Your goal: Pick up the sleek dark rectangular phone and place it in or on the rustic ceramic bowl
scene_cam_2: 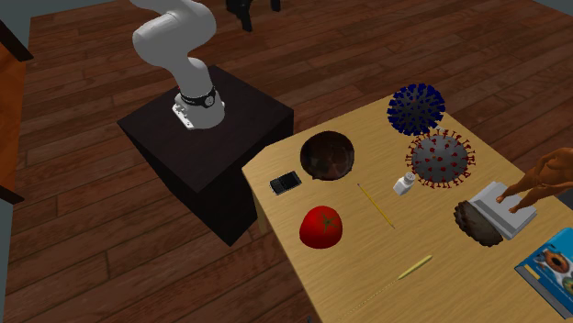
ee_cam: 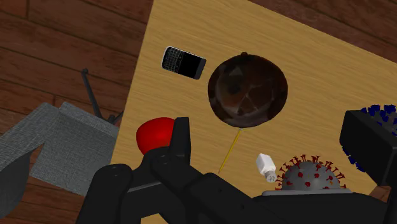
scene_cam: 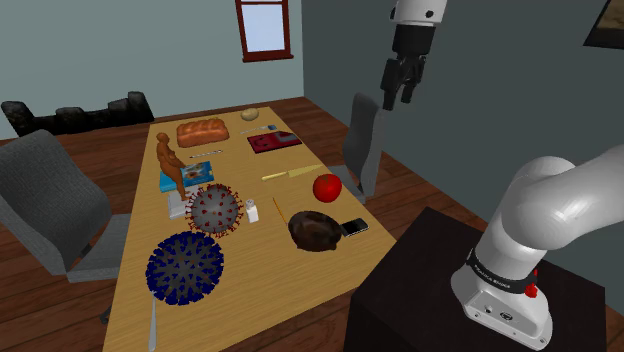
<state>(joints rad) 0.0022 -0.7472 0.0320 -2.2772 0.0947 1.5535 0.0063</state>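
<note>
Phone (ee_cam: pixel 183 62) lies flat just beside the bowl (ee_cam: pixel 248 89), thin, stiff, probably slick, so pinch its long edges with your wide-open claw (scene_cam: pixel 399 96).

We're in a home here, and it looks like a dining room. Dark wood planks make the floor (scene_cam_2: pixel 83 239), blue-grey walls (scene_cam: pixel 100 50) close it in, and a red-framed window (scene_cam: pixel 264 28) sits in the far one. Grey chairs (scene_cam: pixel 45 200) are pulled up to a long wooden desk (scene_cam: pixel 265 290), and a dark sofa (scene_cam: pixel 75 115) lines the wall. A bread loaf (scene_cam: pixel 201 131) and a brown bowl (scene_cam: pixel 313 231) on the desk say household too, and there's a framed picture's corner (scene_cam: pixel 607 25).
</note>
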